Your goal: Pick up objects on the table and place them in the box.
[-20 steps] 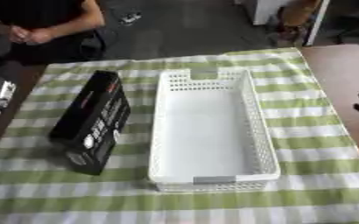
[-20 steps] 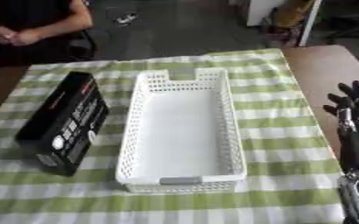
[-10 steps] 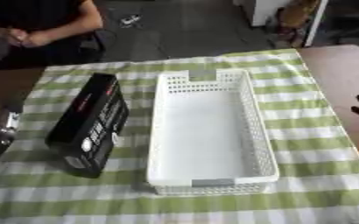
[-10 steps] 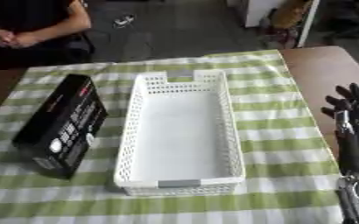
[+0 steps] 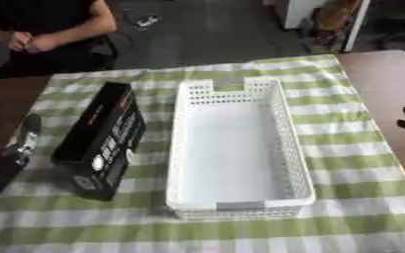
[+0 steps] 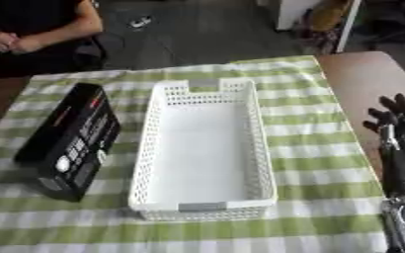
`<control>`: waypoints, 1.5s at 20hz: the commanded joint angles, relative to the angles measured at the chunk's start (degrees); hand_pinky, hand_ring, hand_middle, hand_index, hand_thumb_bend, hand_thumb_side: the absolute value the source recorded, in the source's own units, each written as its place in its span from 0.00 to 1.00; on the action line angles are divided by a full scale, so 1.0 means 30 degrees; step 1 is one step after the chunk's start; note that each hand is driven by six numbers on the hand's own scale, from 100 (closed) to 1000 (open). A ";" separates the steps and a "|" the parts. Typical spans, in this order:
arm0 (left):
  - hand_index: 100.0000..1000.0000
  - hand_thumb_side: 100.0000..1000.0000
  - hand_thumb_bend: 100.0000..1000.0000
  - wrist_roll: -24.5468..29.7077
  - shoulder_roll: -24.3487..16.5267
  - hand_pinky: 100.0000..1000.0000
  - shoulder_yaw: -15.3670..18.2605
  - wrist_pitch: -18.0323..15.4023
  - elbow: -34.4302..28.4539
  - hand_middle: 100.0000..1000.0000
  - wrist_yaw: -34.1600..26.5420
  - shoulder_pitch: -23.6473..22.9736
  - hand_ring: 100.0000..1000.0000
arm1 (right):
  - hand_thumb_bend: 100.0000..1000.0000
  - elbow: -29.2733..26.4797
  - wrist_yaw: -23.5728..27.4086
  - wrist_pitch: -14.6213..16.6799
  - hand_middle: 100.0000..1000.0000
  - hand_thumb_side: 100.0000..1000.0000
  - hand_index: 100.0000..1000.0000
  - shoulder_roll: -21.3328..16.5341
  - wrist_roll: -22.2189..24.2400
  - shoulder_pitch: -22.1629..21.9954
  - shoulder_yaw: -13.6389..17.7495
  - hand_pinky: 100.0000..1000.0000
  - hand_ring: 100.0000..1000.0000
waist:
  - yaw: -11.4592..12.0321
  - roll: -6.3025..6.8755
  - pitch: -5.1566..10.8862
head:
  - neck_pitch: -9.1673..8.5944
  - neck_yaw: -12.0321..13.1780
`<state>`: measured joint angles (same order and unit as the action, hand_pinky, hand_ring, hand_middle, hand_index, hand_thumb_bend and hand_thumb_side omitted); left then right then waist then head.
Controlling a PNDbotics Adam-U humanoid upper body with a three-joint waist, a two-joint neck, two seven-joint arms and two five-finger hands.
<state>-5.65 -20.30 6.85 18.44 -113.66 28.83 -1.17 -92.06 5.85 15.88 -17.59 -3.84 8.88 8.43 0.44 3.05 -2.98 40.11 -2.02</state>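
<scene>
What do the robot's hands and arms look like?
The right hand is black, with long thin fingers and little silver bits at the joints. Lower down its arm turns silvery, with a round metal part by the bottom edge. The left hand is also black with a silvery patch.

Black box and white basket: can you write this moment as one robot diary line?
black box: on cloth, left of basket | white basket: empty | left hand: near box | right hand: open, idle
</scene>
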 commanded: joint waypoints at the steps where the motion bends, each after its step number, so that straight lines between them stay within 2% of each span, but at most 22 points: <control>1: 0.87 0.70 0.74 0.0516 -0.0298 0.75 -0.0057 0.0142 -0.0311 0.81 0.0677 0.0368 0.81 | 0.00 -0.0173 -0.0038 0.0012 0.87 0.56 1.00 -0.0195 -0.0017 0.0226 0.0058 0.75 0.82 | 0.0029 -0.0046 0.0154 | 0.0085 0.0100; 4: 0.87 0.69 0.75 0.0962 -0.0279 0.74 -0.0167 0.0095 -0.0312 0.81 0.0913 0.0517 0.81 | 0.00 -0.0166 -0.0027 0.0018 0.87 0.56 1.00 -0.0190 -0.0007 0.0221 0.0060 0.75 0.82 | 0.0034 -0.0052 0.0155 | 0.0155 0.0129; 6: 0.87 0.65 0.83 0.1230 -0.0250 0.75 -0.0250 0.0040 -0.0312 0.80 0.0936 0.0553 0.81 | 0.00 -0.0160 -0.0021 0.0019 0.87 0.56 1.00 -0.0191 0.0003 0.0217 0.0057 0.75 0.82 | 0.0036 -0.0058 0.0149 | 0.0169 0.0135; 8: 0.89 0.59 0.99 0.1547 -0.0245 0.76 -0.0319 -0.0043 -0.0312 0.81 0.0995 0.0574 0.81 | 0.00 -0.0155 -0.0014 0.0022 0.87 0.56 1.00 -0.0194 0.0010 0.0212 0.0059 0.75 0.82 | 0.0036 -0.0061 0.0148 | 0.0198 0.0141; 9: 0.90 0.58 1.00 0.1724 -0.0258 0.77 -0.0351 -0.0105 -0.0312 0.82 0.1078 0.0591 0.82 | 0.00 -0.0155 -0.0009 0.0024 0.87 0.56 1.00 -0.0194 0.0012 0.0212 0.0059 0.75 0.82 | 0.0033 -0.0062 0.0147 | 0.0211 0.0140; 11: 0.91 0.57 1.00 0.2018 -0.0284 0.78 -0.0377 -0.0212 -0.0312 0.82 0.1361 0.0661 0.83 | 0.00 -0.0154 -0.0005 0.0027 0.87 0.56 1.00 -0.0196 0.0020 0.0211 0.0056 0.75 0.82 | 0.0028 -0.0063 0.0145 | 0.0233 0.0137; 19: 0.93 0.60 1.00 0.3022 -0.0242 0.80 -0.0531 -0.0948 -0.0312 0.85 0.1990 0.0882 0.85 | 0.00 -0.0142 0.0021 0.0033 0.87 0.56 1.00 -0.0206 0.0042 0.0213 0.0051 0.76 0.82 | 0.0023 -0.0079 0.0136 | 0.0255 0.0132; 30: 0.93 0.61 0.98 0.3426 -0.0043 0.79 -0.0740 -0.1015 -0.0106 0.85 0.2037 0.1300 0.84 | 0.00 -0.0138 0.0044 0.0038 0.87 0.56 1.00 -0.0193 0.0093 0.0226 0.0017 0.76 0.82 | -0.0026 -0.0099 0.0143 | 0.0241 0.0144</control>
<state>4.46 -19.98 4.61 15.41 -113.49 34.61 1.83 -91.89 5.87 15.91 -17.59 -3.77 8.88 8.42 0.43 3.00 -2.98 41.00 -1.97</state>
